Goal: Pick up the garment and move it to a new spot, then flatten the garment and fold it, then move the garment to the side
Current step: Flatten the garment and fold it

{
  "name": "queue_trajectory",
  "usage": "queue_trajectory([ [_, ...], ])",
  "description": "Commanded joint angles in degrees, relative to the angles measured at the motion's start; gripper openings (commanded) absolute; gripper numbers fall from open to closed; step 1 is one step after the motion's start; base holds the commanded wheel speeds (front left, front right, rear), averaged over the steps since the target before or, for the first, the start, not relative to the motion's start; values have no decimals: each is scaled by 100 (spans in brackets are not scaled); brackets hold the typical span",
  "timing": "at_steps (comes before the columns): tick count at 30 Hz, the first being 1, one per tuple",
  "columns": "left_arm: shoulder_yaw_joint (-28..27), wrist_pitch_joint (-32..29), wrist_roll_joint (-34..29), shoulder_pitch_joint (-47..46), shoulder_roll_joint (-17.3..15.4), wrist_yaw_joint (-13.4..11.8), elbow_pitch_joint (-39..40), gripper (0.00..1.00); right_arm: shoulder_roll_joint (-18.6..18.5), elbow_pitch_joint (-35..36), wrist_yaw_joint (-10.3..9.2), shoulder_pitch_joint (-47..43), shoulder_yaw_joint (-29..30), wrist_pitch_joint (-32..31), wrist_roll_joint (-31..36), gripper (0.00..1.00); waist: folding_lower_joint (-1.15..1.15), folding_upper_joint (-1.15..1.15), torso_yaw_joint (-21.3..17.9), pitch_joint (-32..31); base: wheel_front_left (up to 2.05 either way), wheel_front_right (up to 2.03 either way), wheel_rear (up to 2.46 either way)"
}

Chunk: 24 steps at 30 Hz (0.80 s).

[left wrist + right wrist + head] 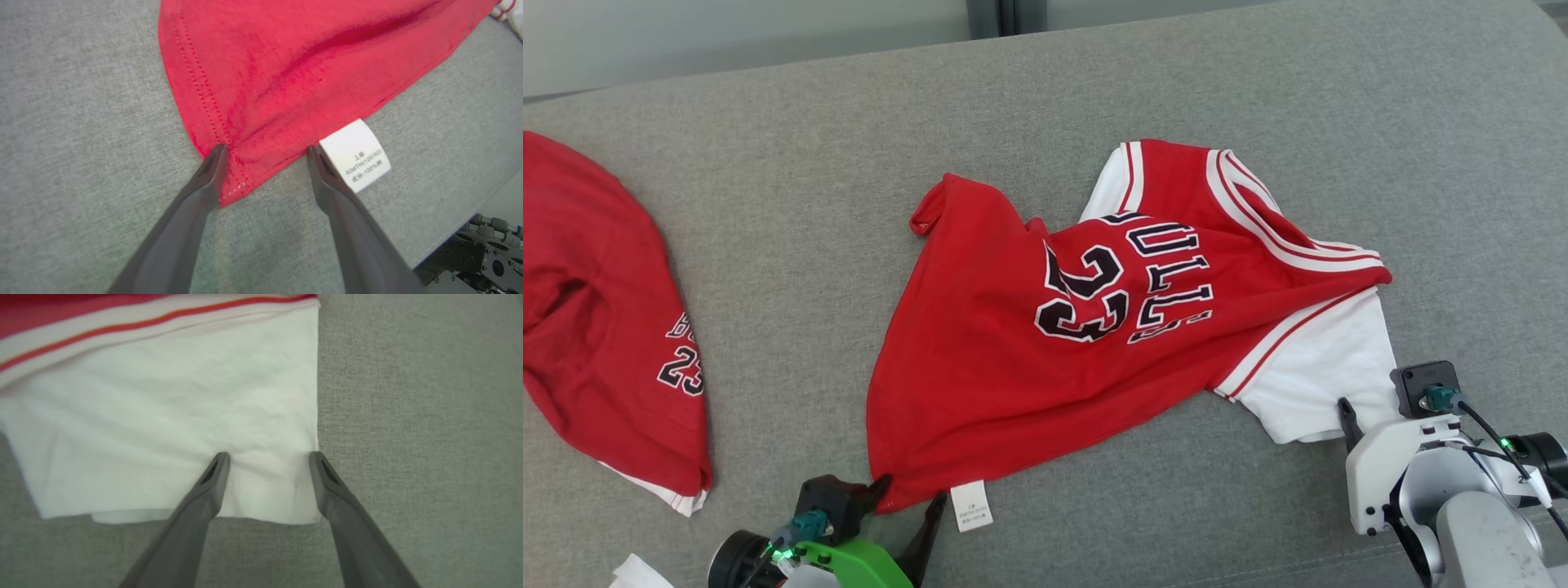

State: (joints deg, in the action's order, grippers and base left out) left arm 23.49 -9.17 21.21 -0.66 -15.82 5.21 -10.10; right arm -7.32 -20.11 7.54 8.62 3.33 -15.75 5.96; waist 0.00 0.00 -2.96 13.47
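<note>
- Basketball jersey point(1013, 367): lies on the upholstered surface point(768, 163), directly ahead of both grippers.
- Hem corner point(235, 183): between the left gripper's point(266, 149) fingers.
- Care label point(355, 155): just outside that gripper's right-hand finger, at the hem.
- Sleeve point(163, 416): its near edge lies between the right gripper's point(267, 457) fingers.
- Second jersey point(596, 327): well left of the left gripper, apart from the first.

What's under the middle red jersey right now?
The jersey lies on the grey fabric surface; a white care tag pokes out from under its near hem and a white sleeve from under its right edge. Anything else beneath is covered by cloth.
</note>
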Motion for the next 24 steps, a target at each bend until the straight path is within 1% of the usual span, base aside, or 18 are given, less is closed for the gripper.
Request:
queue_trajectory([
  [1, 8, -88, 28, -81, -61, -9, -152, 80, 18, -186, -10, -28, -63, -186, -59, 100, 0, 0, 0, 34, 0, 0, 0],
  [2, 17, -118, 41, -102, -62, -2, -201, 38, 48, -228, -8, -18, -86, -266, -103, 100, 0, 0, -4, 48, 0, 0, 0],
  [3, 31, -143, 48, -117, -63, 4, -254, 20, 67, -275, -4, -21, -122, -359, -132, 97, 0, 0, -7, 56, 0, 0, 0],
  [4, 49, -134, 51, -141, -68, 19, -313, 0, 79, -293, -4, -24, -154, -406, -161, 27, 0, 0, -12, 64, 0, 0, 0],
  [5, 64, -122, 85, -152, -50, 35, -355, 0, 104, -295, -5, -6, -122, -432, -201, 0, 0, 0, -15, 65, 0, 0, 0],
  [7, 95, -140, 169, -148, 6, 71, -428, 0, 125, -285, -6, 22, -46, -421, -227, 0, 0, 0, -23, 46, 0, 0, 0],
  [11, 52, -36, 314, -134, 8, 96, -389, 0, 207, -97, -12, 48, 156, -226, -357, 0, 0, 0, -38, -48, 0, 0, 0],
  [13, -55, 56, 466, -65, 15, 94, -196, 0, 258, 136, -11, 42, 200, -115, -527, 0, 0, 0, -46, -129, 0, 0, 0],
  [15, -203, 121, 617, 7, -26, 58, 128, 0, 320, 471, -10, 26, 241, -31, -849, 0, 0, 0, -54, -214, 0, 0, 0],
  [17, -347, 112, 832, 150, -44, 53, 582, 0, 363, 919, -10, -31, 294, 18, -1313, 0, 0, 0, -59, -309, 0, 0, 0],
  [22, -683, -164, 1458, 574, -164, 19, 2243, 0, 411, 2568, -9, -217, 518, -154, -2616, 0, 0, 0, -98, -503, 0, 0, 0],
  [24, -835, -316, 1657, 684, -270, -42, 2956, 0, 416, 3248, -9, -253, 694, -286, -2988, 0, 0, 0, -115, -547, 0, 0, 0],
])
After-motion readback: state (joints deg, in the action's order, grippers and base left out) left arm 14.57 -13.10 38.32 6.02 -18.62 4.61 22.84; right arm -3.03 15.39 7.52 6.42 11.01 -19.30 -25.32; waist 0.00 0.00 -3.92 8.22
